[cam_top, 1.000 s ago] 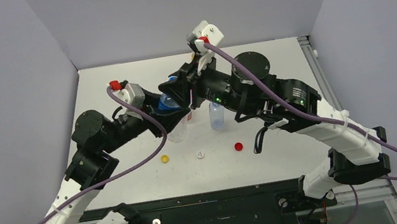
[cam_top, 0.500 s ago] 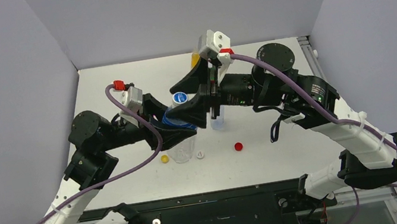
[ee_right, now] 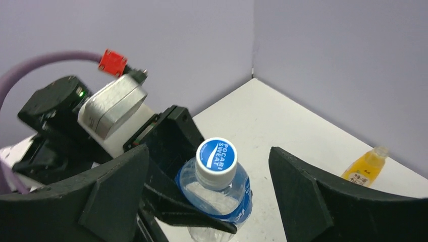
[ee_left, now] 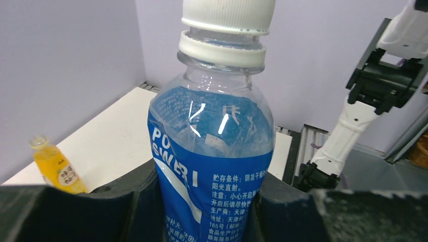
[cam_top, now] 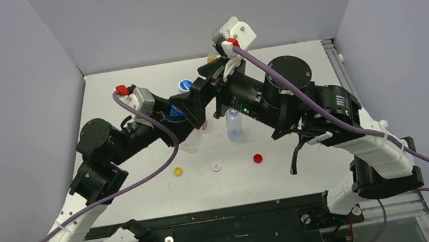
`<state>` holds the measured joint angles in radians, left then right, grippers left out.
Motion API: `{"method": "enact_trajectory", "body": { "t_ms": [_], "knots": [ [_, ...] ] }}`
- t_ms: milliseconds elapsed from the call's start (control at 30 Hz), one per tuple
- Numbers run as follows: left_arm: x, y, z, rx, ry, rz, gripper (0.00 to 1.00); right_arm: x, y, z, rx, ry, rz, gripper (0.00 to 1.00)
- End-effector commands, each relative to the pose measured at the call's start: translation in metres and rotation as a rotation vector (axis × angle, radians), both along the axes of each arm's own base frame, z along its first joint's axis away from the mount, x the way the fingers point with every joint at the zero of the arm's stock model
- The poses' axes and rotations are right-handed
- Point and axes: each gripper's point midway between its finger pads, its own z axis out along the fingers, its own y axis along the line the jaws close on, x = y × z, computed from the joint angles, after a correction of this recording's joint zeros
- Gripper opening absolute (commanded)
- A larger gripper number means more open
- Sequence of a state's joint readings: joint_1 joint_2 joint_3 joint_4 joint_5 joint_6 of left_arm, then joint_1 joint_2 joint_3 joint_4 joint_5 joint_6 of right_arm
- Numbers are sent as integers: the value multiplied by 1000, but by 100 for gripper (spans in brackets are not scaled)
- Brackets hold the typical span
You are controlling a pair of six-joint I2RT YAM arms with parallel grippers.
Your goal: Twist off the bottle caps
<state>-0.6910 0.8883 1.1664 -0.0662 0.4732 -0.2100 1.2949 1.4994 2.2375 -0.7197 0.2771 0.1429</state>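
Sitting in left pincer (ee_left: 208,214): bottle (ee_left: 212,146)

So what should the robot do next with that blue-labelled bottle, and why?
Probably close the right claw on the white plastic cap: its jaws stand open either side of it, while the left claw grips the blue-labelled clear bottle.

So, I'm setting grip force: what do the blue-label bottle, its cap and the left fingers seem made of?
The blue-label bottle: thin clear plastic, glossy; glare streaks and a wrinkled printed film label show. Its cap: opaque white plastic, semi-matte, with fine notches along its lower edge. The left fingers: matte black, slightly grainy, probably rigid plastic; the look alone can't settle it.
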Motion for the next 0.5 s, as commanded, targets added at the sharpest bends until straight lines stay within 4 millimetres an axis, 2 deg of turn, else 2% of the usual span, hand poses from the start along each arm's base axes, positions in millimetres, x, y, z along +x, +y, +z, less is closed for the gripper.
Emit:
{"method": "enact_trajectory", "body": {
  "t_ms": [0,133,200,267,333,433,467],
  "knots": [
    [19,10,0,15,-53,117,28,29,-9,-2,10,34,-219,84],
    [22,11,-3,28,-56,134,28,40,-5,1,59,51,-287,84],
    [21,10,-3,28,-58,130,28,43,-2,2,74,54,-298,79],
    [20,10,-3,27,-57,128,28,43,1,3,82,57,-291,69],
    [21,10,-3,28,-59,130,28,42,4,5,95,63,-274,51],
    [21,10,-4,30,-59,130,28,42,4,7,116,76,-254,31],
    [21,10,-4,29,-60,129,28,43,4,6,122,82,-248,21]
  ]
}}
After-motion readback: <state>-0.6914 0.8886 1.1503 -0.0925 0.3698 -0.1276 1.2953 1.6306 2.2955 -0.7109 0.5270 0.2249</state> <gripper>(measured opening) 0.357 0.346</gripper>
